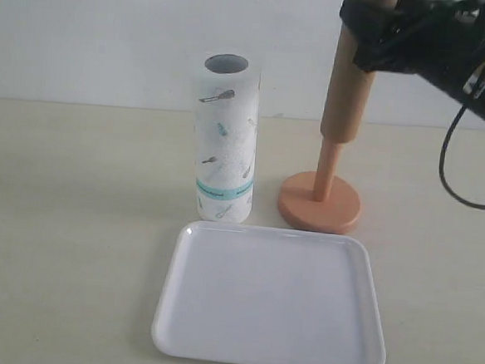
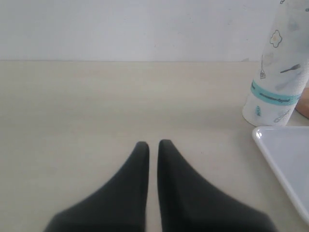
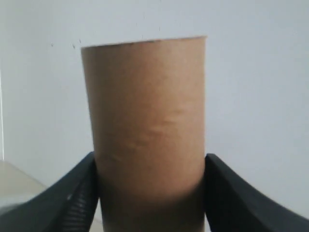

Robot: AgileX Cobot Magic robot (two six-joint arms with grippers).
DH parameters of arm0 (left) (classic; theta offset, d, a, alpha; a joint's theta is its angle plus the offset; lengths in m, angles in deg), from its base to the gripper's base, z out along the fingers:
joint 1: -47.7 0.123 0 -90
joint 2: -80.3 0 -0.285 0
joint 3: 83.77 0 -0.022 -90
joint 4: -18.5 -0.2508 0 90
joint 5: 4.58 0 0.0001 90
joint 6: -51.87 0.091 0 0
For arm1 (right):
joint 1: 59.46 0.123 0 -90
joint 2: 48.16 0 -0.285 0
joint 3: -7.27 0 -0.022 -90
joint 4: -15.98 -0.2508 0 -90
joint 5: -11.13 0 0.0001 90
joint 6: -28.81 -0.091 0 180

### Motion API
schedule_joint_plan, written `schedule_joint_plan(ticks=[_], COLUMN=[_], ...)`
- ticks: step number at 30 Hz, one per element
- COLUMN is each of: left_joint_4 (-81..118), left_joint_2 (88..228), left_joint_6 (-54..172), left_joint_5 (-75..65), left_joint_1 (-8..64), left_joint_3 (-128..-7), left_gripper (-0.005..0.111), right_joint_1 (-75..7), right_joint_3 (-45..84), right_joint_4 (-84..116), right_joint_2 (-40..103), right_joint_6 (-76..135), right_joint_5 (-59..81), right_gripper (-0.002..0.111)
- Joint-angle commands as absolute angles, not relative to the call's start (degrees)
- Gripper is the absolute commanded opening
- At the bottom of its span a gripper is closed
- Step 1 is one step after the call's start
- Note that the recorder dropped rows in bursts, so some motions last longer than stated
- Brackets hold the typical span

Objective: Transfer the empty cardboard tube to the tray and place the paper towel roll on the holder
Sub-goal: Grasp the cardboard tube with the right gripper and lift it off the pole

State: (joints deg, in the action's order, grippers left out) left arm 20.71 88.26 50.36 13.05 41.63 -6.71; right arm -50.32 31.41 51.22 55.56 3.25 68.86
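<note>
The brown cardboard tube stands upright around the wooden holder's dowel, raised so the dowel's lower part shows above the round base. My right gripper is shut on the tube near its top; in the right wrist view the tube fills the space between both fingers. The printed paper towel roll stands upright left of the holder, behind the white tray. My left gripper hovers low over the table, shut and holding nothing; the roll and tray corner lie off to one side.
The beige table runs to a white back wall. A black cable hangs from the right arm near the holder.
</note>
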Motion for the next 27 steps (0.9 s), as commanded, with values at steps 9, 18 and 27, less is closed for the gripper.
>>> schedule_joint_plan(ticks=[9,18,27], left_joint_4=[20.71,20.71,20.71], left_joint_2=[88.08,88.08,88.08], left_joint_6=[50.53,50.53,50.53], left_joint_5=[13.01,13.01,13.01], left_joint_1=[41.81,41.81,41.81], left_joint_3=[-6.55,-6.55,-6.55], left_gripper=[0.006,0.006,0.006], right_joint_1=[-50.23,-50.23,-50.23], right_joint_3=[20.60,20.46,31.27], right_joint_4=[51.61,63.21,78.77], right_joint_2=[32.87,21.04,7.42], right_joint_6=[0.47,-8.53,-27.05], right_joint_5=[57.56,43.36,38.90], right_gripper=[0.000,0.000,0.000])
